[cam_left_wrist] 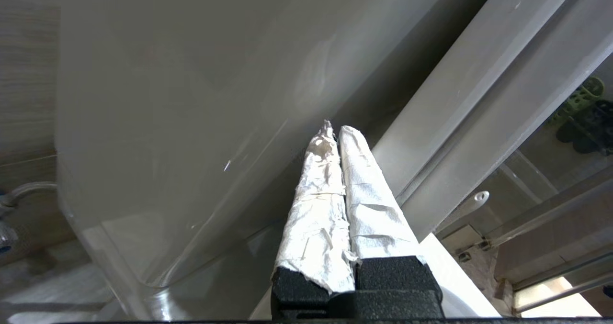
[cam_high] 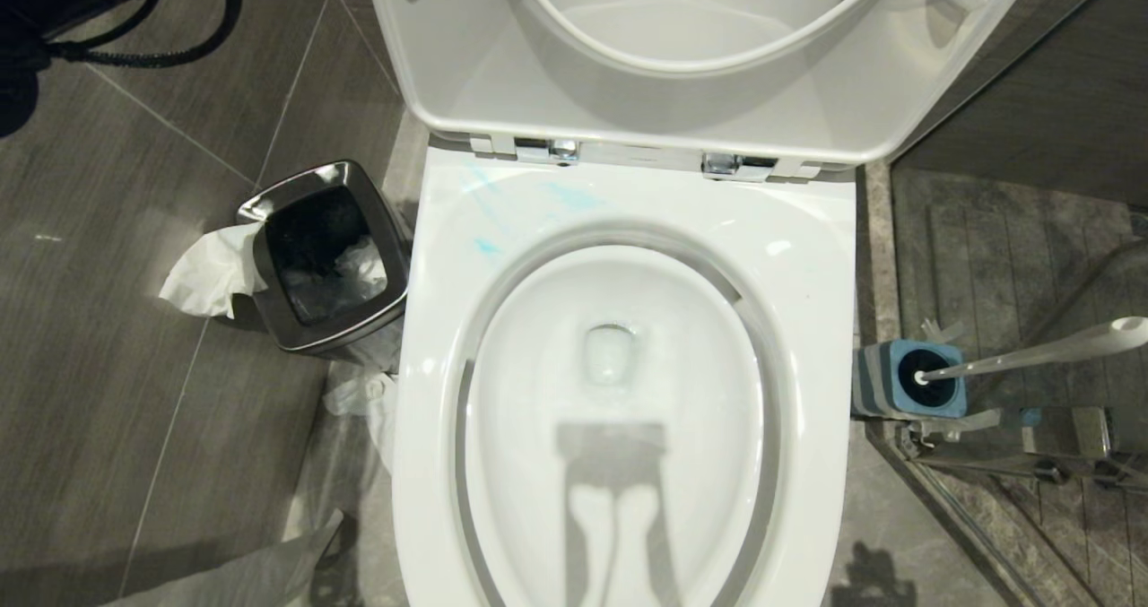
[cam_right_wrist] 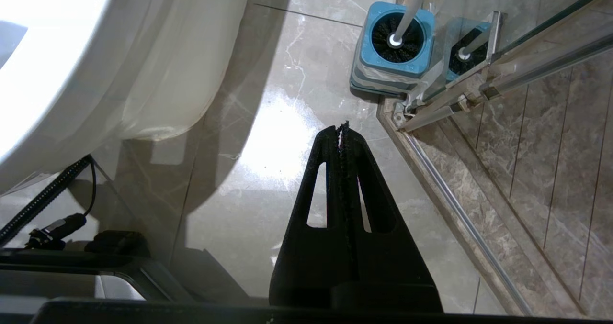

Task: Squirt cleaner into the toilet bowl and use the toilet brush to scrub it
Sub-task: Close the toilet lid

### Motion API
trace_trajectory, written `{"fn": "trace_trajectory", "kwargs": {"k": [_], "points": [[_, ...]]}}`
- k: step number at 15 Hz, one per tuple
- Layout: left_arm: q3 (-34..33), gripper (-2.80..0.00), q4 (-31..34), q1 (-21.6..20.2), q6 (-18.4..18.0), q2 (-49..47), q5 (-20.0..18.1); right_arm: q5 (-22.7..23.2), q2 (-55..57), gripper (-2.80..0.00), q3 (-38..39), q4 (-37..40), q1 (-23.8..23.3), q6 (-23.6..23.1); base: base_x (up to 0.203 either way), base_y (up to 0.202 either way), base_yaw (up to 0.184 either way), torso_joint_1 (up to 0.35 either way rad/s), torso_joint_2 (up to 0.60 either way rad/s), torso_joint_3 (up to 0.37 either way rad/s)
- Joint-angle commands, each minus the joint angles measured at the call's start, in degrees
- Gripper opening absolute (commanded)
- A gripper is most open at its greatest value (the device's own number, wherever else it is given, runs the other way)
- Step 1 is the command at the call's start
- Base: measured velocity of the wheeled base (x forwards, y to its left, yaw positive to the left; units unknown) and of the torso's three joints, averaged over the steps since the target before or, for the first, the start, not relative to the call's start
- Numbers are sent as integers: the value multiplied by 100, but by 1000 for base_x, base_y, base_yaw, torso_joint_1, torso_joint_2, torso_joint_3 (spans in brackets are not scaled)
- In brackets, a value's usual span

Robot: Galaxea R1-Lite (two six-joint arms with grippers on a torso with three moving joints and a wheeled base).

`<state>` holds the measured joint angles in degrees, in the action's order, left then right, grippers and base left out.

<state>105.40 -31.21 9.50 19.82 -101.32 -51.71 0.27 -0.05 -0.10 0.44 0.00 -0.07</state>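
Observation:
The toilet bowl (cam_high: 807, 257) stands in the middle of the head view with seat and lid raised. Pale turquoise smears of cleaner (cam_high: 487, 247) lie on the back left of its rim. The toilet brush (cam_high: 1031, 353) stands to the bowl's right in its blue holder (cam_high: 874, 383), black bristles down, whitish handle leaning right. Neither gripper shows in the head view; a two-fingered shadow falls in the basin. My left gripper (cam_left_wrist: 336, 128), fingers wrapped in white paper, is shut and empty behind the raised lid (cam_left_wrist: 191, 99). My right gripper (cam_right_wrist: 341, 128) is shut and empty above the floor, short of the brush (cam_right_wrist: 412, 3).
A steel waste bin (cam_high: 323, 257) with white tissue hanging over its edge stands left of the bowl. A glass shower door with a metal frame (cam_right_wrist: 445, 108) runs just behind the brush holder (cam_right_wrist: 392, 68). Black cables (cam_right_wrist: 43, 199) lie beside the bowl's base.

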Motion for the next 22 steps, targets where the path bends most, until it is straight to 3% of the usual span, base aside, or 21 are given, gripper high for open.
{"fn": "trace_trajectory", "kwargs": {"k": [1,6,10,12,16,22], "points": [[15,-280,-89,88,15,-109,48,8,5,-280,1,0,0,-1,0,0,0,0,0,0],[-46,-280,-106,131,60,-52,16,8,5,-280,1,0,0,-1,0,0,0,0,0,0],[-154,-280,-67,123,344,163,-498,7,5,-280,1,0,0,-1,0,0,0,0,0,0],[-406,-280,-76,123,553,371,-663,8,5,-280,1,0,0,-1,0,0,0,0,0,0],[-1059,-280,-43,120,640,781,-930,8,5,-280,1,0,0,-1,0,0,0,0,0,0],[-2099,-280,430,93,1420,1812,-1570,8,5,-280,1,0,0,-1,0,0,0,0,0,0]]}}
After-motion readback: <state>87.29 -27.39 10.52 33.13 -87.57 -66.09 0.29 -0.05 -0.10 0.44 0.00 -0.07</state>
